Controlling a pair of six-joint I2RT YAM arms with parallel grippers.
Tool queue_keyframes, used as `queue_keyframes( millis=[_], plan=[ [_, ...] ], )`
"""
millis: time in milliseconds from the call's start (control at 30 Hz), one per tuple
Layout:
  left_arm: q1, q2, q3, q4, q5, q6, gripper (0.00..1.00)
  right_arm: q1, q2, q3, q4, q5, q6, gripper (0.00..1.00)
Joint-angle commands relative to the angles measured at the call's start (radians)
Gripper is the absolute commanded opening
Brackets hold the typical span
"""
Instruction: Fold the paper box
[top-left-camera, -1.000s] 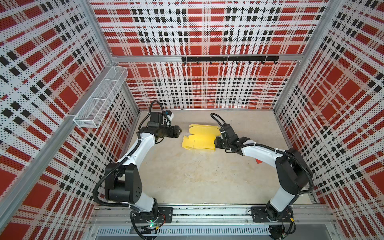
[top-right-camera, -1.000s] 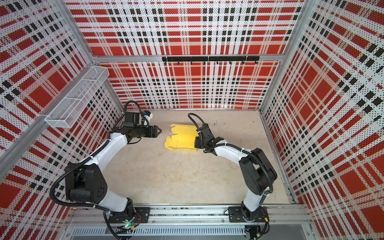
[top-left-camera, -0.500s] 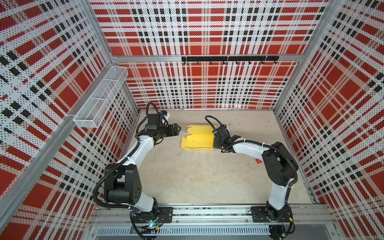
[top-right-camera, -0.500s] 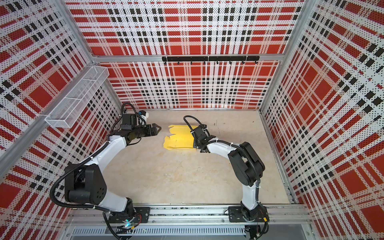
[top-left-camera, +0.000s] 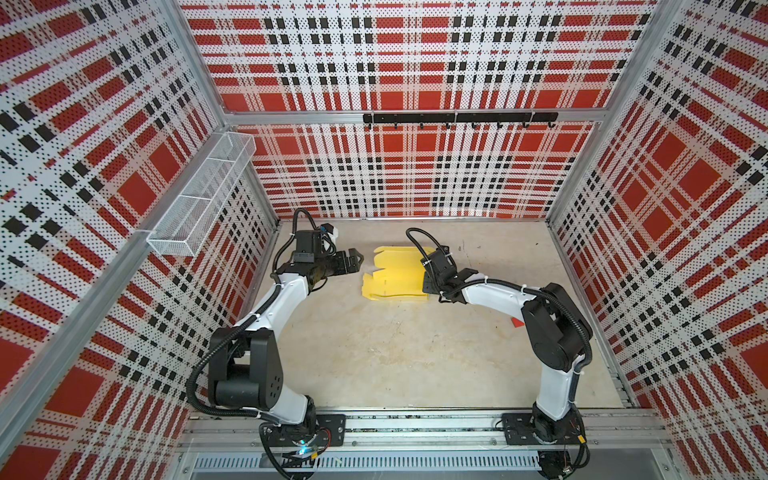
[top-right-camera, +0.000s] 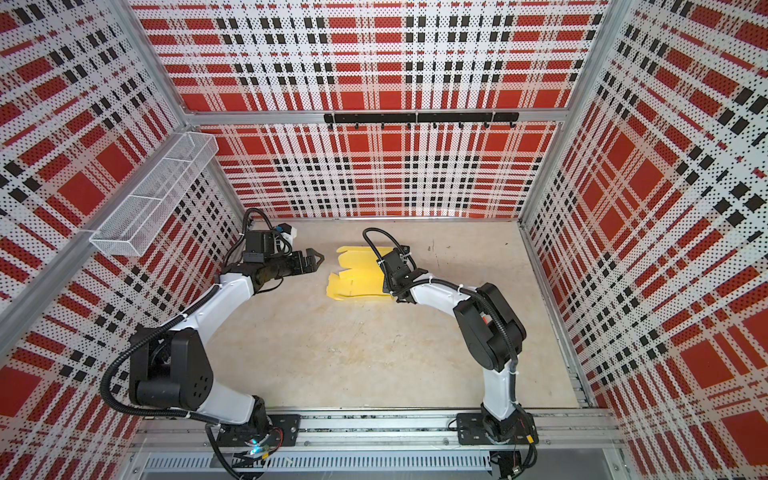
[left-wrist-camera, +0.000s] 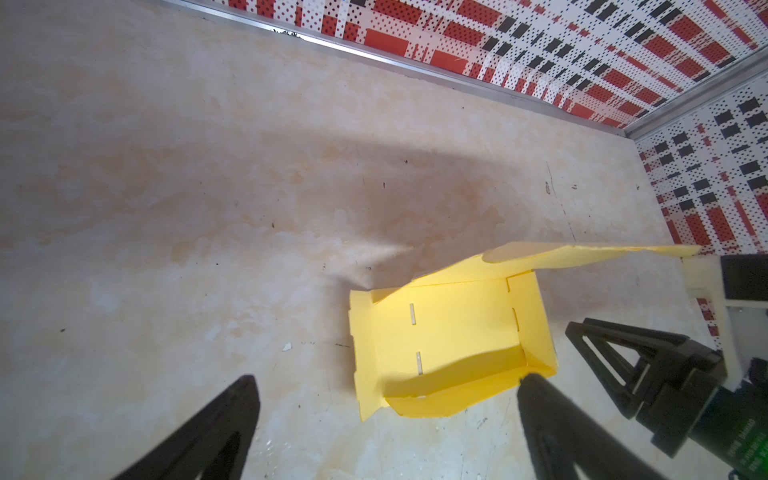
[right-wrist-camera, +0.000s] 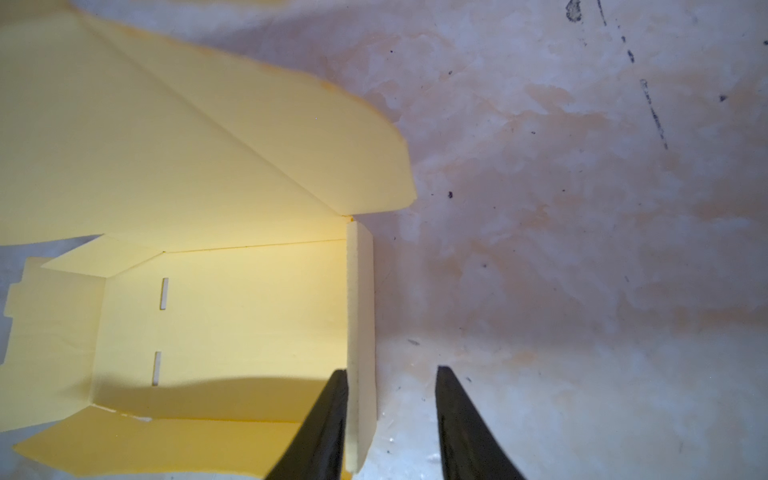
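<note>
The mottled beige surface (top-left-camera: 395, 365) carries the paper box (top-left-camera: 392, 277) toward the back, near the middle. It is pale yellow card, half-folded, with two slots in its floor and its flaps splayed. Right jaws are just short of its upright end wall, unclenched. Left jaws gape wide, released, nearby. Green lettering (left-wrist-camera: 748, 453) behind the right jaws is unreadable.
</note>
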Motion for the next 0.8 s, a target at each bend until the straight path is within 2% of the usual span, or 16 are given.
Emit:
queue_keyframes(
  millis=[0,167,367,767],
  plan=[
    [0.007,-0.005,-0.012,0.027,-0.015,-0.021,0.99,0.037,-0.048,-0.066,0.134,0.052,-0.001,0.32],
    [0.007,-0.005,-0.009,0.029,-0.009,-0.015,0.99,0.076,-0.052,-0.111,0.213,0.12,-0.022,0.31],
    [0.007,-0.011,-0.007,0.027,-0.001,-0.011,0.99,0.062,-0.007,-0.058,0.18,0.1,-0.031,0.35],
    [0.012,-0.011,-0.015,0.034,-0.011,-0.02,0.99,0.03,0.098,-0.003,0.165,0.034,-0.022,0.33]
  ],
)
